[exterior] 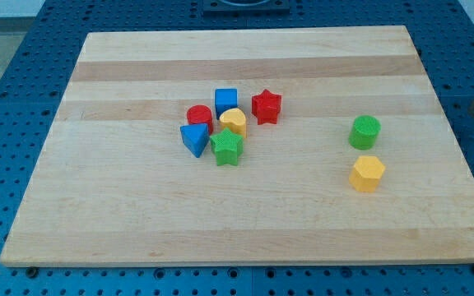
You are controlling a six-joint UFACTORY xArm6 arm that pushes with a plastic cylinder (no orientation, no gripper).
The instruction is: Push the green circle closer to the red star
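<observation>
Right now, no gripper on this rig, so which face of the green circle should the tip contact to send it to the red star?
Contact the green circle on its side facing the view's right, slightly toward the bottom, and push toward the view's left. The red star lies left and a bit higher. The round wall may slip off-centre, so aim through its middle. The yellow hexagon sits just below, apart. My tip is visible at the view's right edge.

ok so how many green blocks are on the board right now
2. The green circle sits alone toward the view's right, just above the yellow hexagon. The green star is at the bottom of the central cluster, beside the blue triangle. None looks hidden.
</observation>
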